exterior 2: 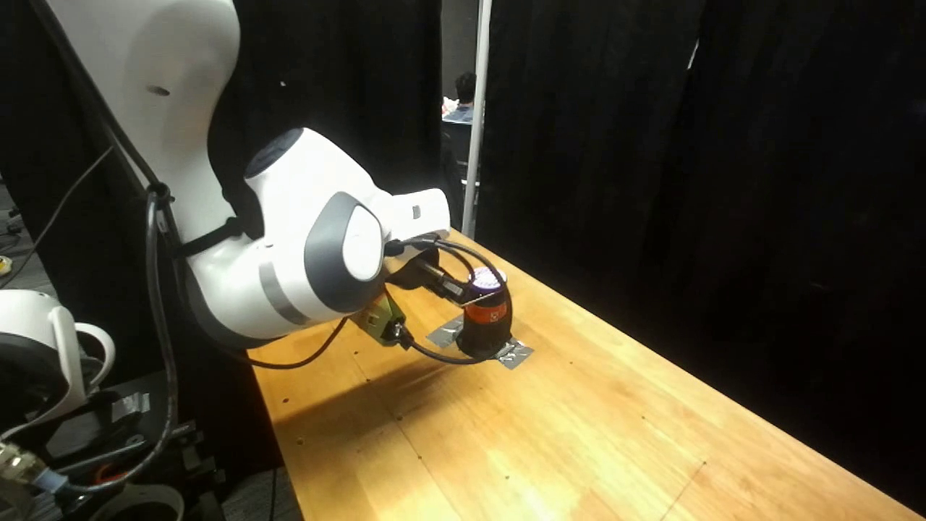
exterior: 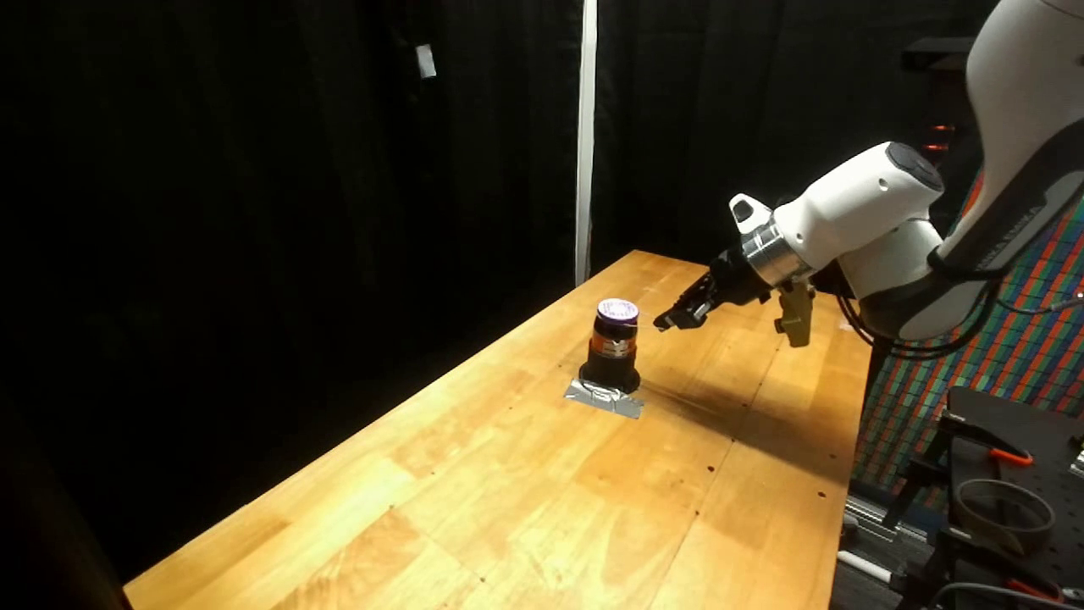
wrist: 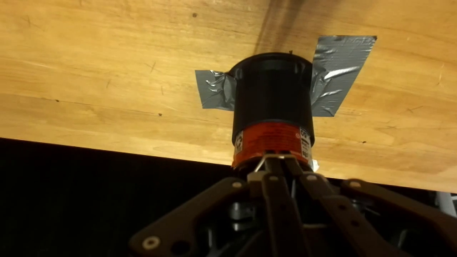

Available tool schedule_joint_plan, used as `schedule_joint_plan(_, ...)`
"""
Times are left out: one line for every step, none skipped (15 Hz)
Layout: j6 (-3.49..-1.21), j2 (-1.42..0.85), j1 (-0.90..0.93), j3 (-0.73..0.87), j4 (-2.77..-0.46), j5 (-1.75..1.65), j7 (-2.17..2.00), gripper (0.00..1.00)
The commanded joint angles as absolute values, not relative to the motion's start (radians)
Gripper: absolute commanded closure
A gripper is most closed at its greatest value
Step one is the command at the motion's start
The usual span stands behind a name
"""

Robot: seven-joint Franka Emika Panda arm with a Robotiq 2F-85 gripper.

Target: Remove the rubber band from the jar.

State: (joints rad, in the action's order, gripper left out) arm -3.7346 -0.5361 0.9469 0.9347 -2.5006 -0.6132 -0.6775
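Wrist view, lower centre: jaws narrow, pinching rubber band (wrist: 260, 164) taut from jar (wrist: 269, 139); sideways pull could slip the tip grip, snapping it back.

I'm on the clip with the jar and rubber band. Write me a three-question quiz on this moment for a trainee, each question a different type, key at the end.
1. Multiple choice. On the jar, what colour edges the lid?
A) Green
B) Yellow
C) Purple

2. True or false: Silver duct tape sticks to both the black holder around the jar's lower part and the wooden table.

3. Fill in the blank: A thin ____ stretches between the jar and the gripper.

Key
1: C
2: True
3: rubber band
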Motion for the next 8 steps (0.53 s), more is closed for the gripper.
schedule_joint_plan(-3.848, -0.643, 1.040, 0.960, -2.564, -0.447, -0.641, 0.93)
schedule_joint_plan(-3.867, -0.665, 1.054, 0.953, -2.575, -0.413, -0.640, 0.93)
schedule_joint_plan(-3.890, -0.686, 1.070, 0.951, -2.586, -0.378, -0.640, 0.92)
schedule_joint_plan(-3.912, -0.705, 1.089, 0.951, -2.595, -0.337, -0.642, 0.91)
schedule_joint_plan(-3.940, -0.731, 1.112, 0.954, -2.604, -0.287, -0.639, 0.92)
schedule_joint_plan(-3.965, -0.754, 1.134, 0.955, -2.611, -0.234, -0.637, 0.92)
schedule_joint_plan(-3.991, -0.778, 1.158, 0.955, -2.617, -0.176, -0.631, 0.93)
schedule_joint_plan(-4.012, -0.798, 1.181, 0.955, -2.623, -0.118, -0.626, 0.93)
